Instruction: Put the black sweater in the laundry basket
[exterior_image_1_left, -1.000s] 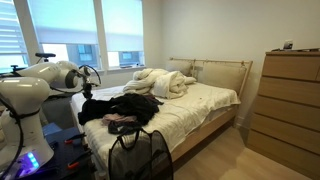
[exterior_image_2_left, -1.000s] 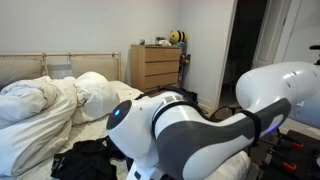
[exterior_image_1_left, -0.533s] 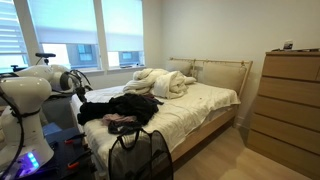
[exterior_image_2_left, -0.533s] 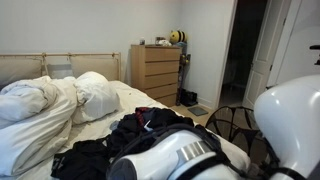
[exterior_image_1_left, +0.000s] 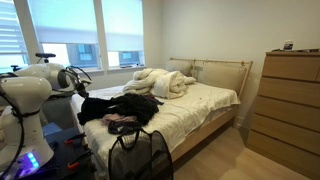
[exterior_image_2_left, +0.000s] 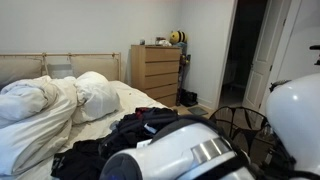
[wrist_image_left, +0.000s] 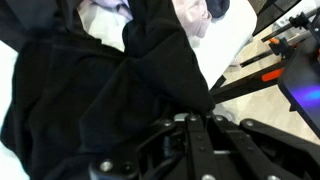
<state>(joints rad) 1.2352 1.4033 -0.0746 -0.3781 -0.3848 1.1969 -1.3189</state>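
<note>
Arm (exterior_image_1_left: 40, 88), white, at far L in an exterior view, by the window, extends toward bench (exterior_image_1_left: 200, 102) (a bed w/ wooden headboard). Black sweater (exterior_image_1_left: 125, 105) lies spread on near-L part of bench, on the white sheet, not in the basket. Pink garment (exterior_image_1_left: 122, 122) sits at its front edge, touching it. Laundry basket (exterior_image_1_left: 150, 160), black mesh w/ loop handles, stands on the floor at the foot of bench, below sweater and apart from it. White duvet (exterior_image_1_left: 162, 82) is bunched further R, near the headboard. Wooden dresser (exterior_image_1_left: 285, 100) is at far R, against the wall.

Opposite-angle exterior view, L to R: duvet (exterior_image_2_left: 50, 100), dark clothes incl. sweater (exterior_image_2_left: 80, 158) on bench, arm (exterior_image_2_left: 185, 155) big in foreground, basket (exterior_image_2_left: 232, 118) at R, near the doorway.

Wrist view: sweater (wrist_image_left: 90, 100) fills L and centre. Tool (wrist_image_left: 190, 128) is at bottom centre, right over the black cloth. Dark on dark, but it is clenched on the fabric. Pale garment (wrist_image_left: 190, 12) at top R, partly under sweater edge.
</note>
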